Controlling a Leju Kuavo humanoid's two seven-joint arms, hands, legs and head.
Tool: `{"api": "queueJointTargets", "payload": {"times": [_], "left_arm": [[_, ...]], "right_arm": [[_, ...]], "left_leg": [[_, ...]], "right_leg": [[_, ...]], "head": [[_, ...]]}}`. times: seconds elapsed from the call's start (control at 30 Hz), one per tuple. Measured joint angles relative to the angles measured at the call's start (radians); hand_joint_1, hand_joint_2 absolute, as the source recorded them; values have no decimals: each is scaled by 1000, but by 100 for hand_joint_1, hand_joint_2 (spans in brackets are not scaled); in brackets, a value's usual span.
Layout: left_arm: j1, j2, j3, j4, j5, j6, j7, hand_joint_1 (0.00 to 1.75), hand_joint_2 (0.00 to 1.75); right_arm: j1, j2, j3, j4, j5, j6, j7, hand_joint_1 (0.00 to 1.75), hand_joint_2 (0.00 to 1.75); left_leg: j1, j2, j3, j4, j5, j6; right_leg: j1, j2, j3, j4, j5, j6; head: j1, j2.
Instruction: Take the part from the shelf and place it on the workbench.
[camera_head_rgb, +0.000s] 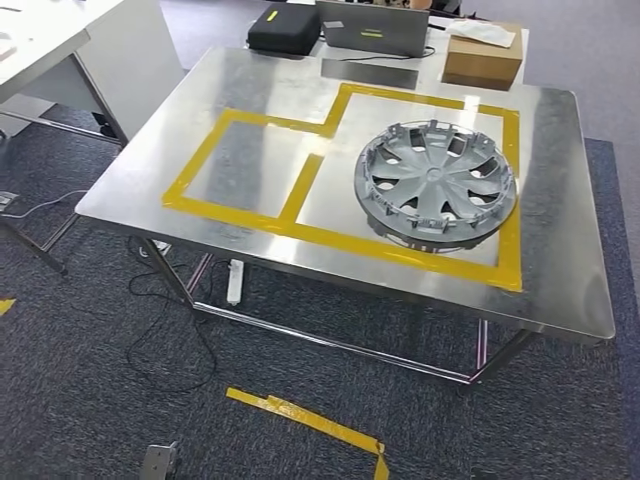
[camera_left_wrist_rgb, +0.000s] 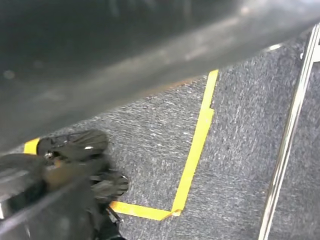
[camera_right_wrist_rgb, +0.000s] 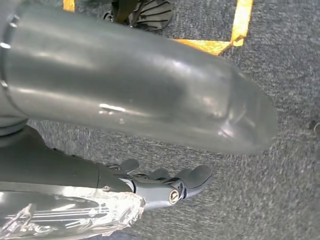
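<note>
Head view shows you the wheel cover (camera_head_rgb: 435, 184) already flat on the workbench (camera_head_rgb: 573, 280), inside the yellow tape outline (camera_head_rgb: 249, 215). Right hand (camera_right_wrist_rgb: 166, 182) hangs empty, fingers loosely spread; left hand (camera_left_wrist_rgb: 71, 170) is too blurred to judge. Keep both arms low while backing away.

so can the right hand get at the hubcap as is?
Probably not yet: the right hand hangs low over carpet, holding nothing. The hubcap lies unobstructed on the workbench, so lifting the arm should do it.
</note>
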Motion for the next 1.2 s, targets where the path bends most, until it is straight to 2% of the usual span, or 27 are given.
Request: {"api": "queueJointTargets", "payload": {"times": [0.03,0.1,0.13,0.17,0.23,0.3,0.33,0.37,0.4,0.47,0.5,0.53,0.57,0.6,0.63,0.67,0.73,0.8,0.83,0.87,0.9,0.97,1.03,1.07,1.1,1.13,1.2], "left_arm": [[0,0,2,-2,1,0,0,0,0],[2,0,6,-4,3,0,0,0,0],[5,0,8,-5,5,0,0,0,0],[7,0,9,-6,6,0,0,0,0],[9,-3,9,-8,6,0,0,0,0],[10,-5,9,-9,7,0,0,0,0],[12,-5,9,-10,7,0,0,0,0],[15,-6,10,-11,8,0,0,0,0],[17,-6,10,-12,8,0,0,0,0],[19,-8,10,-14,9,1,0,0,0],[18,-8,10,-15,9,3,0,0,0],[18,-8,10,-16,9,4,0,0,0],[19,-8,10,-18,9,6,0,0,0],[20,-8,10,-18,10,7,0,0,0],[22,-7,10,-19,11,8,0,0,0],[24,-6,10,-20,13,8,0,0,0],[24,-6,10,-21,17,9,0,0,0],[23,-5,10,-22,18,5,0,0,0],[23,-4,10,-22,18,2,0,0,0],[24,-1,10,-22,17,-2,0,0,0],[25,2,10,-22,17,-6,0,0,0],[24,7,10,-22,17,-9,0,0,0],[21,11,10,-22,17,-10,0,0,0],[20,13,10,-22,17,-10,0,0,0],[21,14,10,-22,17,-10,0,0,0],[23,15,10,-22,17,-10,0,0,0],[25,16,9,-23,18,-10,0,0,0]], "right_arm": [[-1,0,-3,3,4,0,0,0,0],[-4,-1,-9,8,9,0,0,0,0],[-6,-2,-12,9,12,0,0,0,0],[-7,-3,-14,11,15,0,0,0,0],[-7,-8,-18,14,20,0,0,0,0],[-6,-12,-21,17,23,0,0,0,0],[-6,-14,-22,18,25,1,0,0,0],[-6,-15,-23,19,28,1,-1,0,0],[-6,-16,-24,20,32,2,-1,0,0],[-7,-17,-28,21,38,3,-2,0,0],[-7,-17,-30,21,40,4,-2,0,0],[-8,-17,-31,22,41,4,-2,0,0],[-8,-17,-32,22,41,5,-2,0,0],[-8,-17,-32,23,42,6,-2,0,0],[-8,-17,-33,24,43,6,-2,0,0],[-9,-16,-34,24,45,7,-2,0,0],[-7,-16,-37,26,49,9,-2,0,0],[-4,-16,-40,26,55,10,-2,0,0],[-4,-17,-42,27,58,11,-2,0,0],[-5,-17,-44,27,60,12,-2,0,0],[-6,-17,-45,27,63,12,-2,0,0],[-10,-17,-46,27,68,13,-2,0,0],[-12,-16,-48,28,73,14,-2,0,0],[-12,-16,-50,28,75,14,-2,0,0],[-13,-16,-52,29,76,15,-2,0,0],[-14,-16,-54,29,77,16,-2,0,0],[-17,-16,-57,30,79,17,-3,0,0]], "left_leg": [[-5,9,17,-36,-4,6],[-6,-2,14,-59,-3,14],[-4,-11,9,-66,2,19],[-1,-21,2,-72,9,25],[0,-42,-17,-76,26,36],[-3,-65,-36,-74,41,40],[-4,-76,-45,-72,47,39],[-4,-87,-53,-70,53,38],[-4,-100,-60,-67,57,36],[-5,-124,-74,-57,63,30],[-5,-135,-81,-52,66,25],[-6,-146,-88,-46,70,21],[-7,-156,-94,-43,75,16],[-7,-167,-100,-40,79,11],[-8,-165,-107,-33,79,6],[-8,-150,-117,-17,67,1],[-6,-101,-157,70,10,-12],[1,-73,-213,203,-54,-22],[5,-68,-229,245,-65,-25],[8,-66,-229,254,-56,-26],[9,-63,-210,223,-29,-26],[5,-31,-135,90,32,-17],[-6,7,-80,-11,54,-3],[-11,14,-74,-28,50,4],[-13,6,-75,-34,49,9],[-10,-5,-76,-39,50,15],[-5,-30,-76,-48,56,25]], "right_leg": [[1,-11,-3,1,5,4],[2,-29,-11,3,13,15],[1,-16,-18,9,7,21],[-1,7,-30,29,-13,27],[-5,67,-70,126,-88,37],[-7,88,-108,246,-149,40],[-7,91,-111,275,-154,40],[-7,92,-96,266,-140,40],[-8,96,-63,221,-113,40],[-12,130,30,80,-65,37],[-15,150,63,26,-55,36],[-17,163,79,-3,-56,34],[-17,164,83,-10,-59,32],[-18,154,78,-12,-57,28],[-20,141,75,-13,-54,23],[-21,129,74,-13,-51,16],[-23,101,71,-15,-46,5],[-21,70,69,-14,-46,2],[-20,55,68,-14,-46,2],[-20,41,67,-14,-47,2],[-20,29,68,-13,-47,2],[-17,6,71,-13,-51,5],[-13,-16,71,-13,-55,11],[-11,-27,72,-13,-57,16],[-10,-39,74,-14,-58,21],[-11,-39,75,-13,-63,27],[-15,11,58,24,-93,36]], "head": [[0,0],[0,0],[0,0],[1,0],[3,0],[3,0],[3,0],[3,0],[3,0],[3,0],[3,0],[3,0],[2,0],[2,0],[2,0],[-2,0],[-8,0],[-11,0],[-11,0],[-11,0],[-11,0],[-11,0],[-10,0],[-10,0],[-10,0],[-10,0],[-7,0]]}}
